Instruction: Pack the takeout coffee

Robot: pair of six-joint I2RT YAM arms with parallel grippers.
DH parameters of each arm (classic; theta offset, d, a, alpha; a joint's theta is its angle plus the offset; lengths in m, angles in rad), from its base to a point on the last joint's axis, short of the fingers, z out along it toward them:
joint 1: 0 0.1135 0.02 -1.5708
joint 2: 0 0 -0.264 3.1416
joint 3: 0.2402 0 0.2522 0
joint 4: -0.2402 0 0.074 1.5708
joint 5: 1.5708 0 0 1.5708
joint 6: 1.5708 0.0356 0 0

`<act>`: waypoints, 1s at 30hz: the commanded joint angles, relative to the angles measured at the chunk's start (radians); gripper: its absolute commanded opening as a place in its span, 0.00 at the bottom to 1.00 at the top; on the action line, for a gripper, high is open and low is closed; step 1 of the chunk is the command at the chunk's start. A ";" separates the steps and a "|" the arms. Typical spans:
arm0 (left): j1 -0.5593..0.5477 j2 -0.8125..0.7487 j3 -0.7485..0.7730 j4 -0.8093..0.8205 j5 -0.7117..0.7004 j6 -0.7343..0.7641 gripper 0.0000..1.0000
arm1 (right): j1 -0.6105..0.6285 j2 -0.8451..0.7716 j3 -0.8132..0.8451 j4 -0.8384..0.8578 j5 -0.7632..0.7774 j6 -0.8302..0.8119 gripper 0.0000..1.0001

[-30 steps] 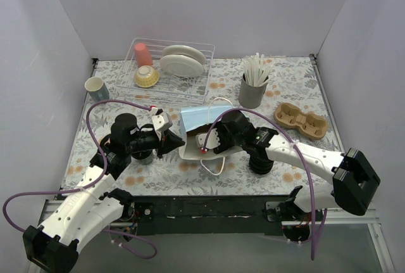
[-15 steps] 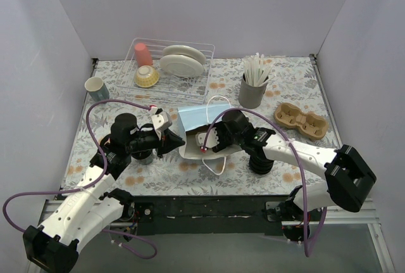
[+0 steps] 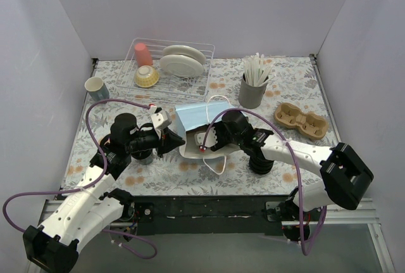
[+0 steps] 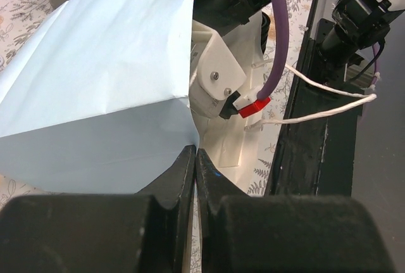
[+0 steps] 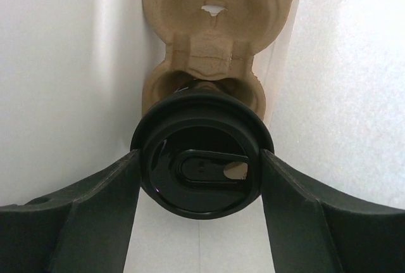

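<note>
Coffee cup (image 5: 201,165) shows only to right wrist, inside bag (image 3: 196,116).

White-and-black arms (image 3: 79,206), purple cables (image 4: 273,32)

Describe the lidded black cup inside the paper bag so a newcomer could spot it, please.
Find the light blue paper bag on the floral table, its edge pinched by the left gripper. Inside lies a brown moulded-pulp cup carrier. The black cup with a round glossy black lid sits in one pocket, between the fingers of the right gripper: the only cup there.
</note>
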 commanded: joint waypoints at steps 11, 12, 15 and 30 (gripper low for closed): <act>-0.001 0.019 0.037 0.022 0.001 -0.032 0.00 | -0.003 -0.085 0.112 -0.186 -0.113 0.054 0.95; -0.001 0.020 0.041 0.021 0.000 -0.034 0.00 | -0.002 -0.086 0.117 -0.191 -0.115 0.062 0.96; -0.001 0.026 0.044 0.022 0.001 -0.048 0.00 | 0.001 -0.094 0.146 -0.217 -0.116 0.073 0.96; -0.001 0.076 0.119 -0.041 0.012 -0.061 0.00 | 0.017 -0.128 0.237 -0.363 -0.191 0.136 0.99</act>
